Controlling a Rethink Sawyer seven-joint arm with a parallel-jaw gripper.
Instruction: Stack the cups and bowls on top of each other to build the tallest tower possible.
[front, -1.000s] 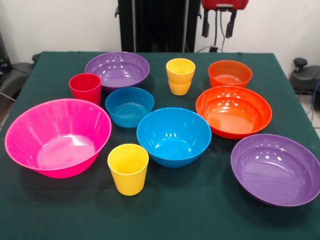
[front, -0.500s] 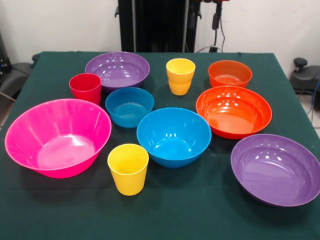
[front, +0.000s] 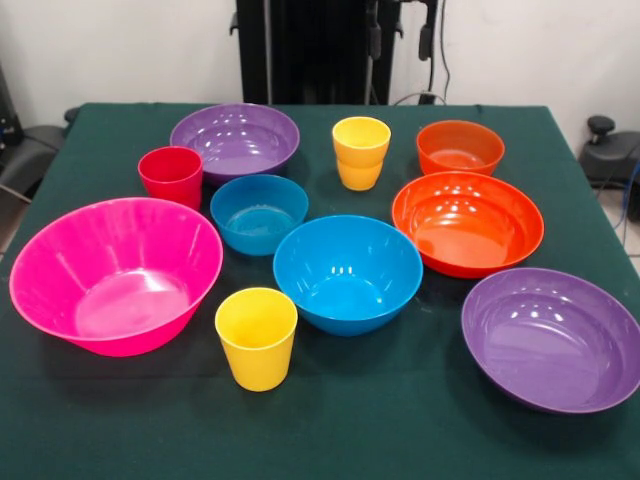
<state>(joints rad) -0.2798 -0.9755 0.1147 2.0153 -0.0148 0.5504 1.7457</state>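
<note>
You saw no tower begun: bowls, cups stood apart on worktop. Gripper raised; jaws open. Next: choose wide base, big pink bowl.

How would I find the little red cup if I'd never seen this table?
Start at the big pink bowl, the widest thing at the table's left side. Just behind its far rim stands the red cup, beside the purple bowl and the small blue bowl. It is the only red cup; the other cups are yellow.
</note>
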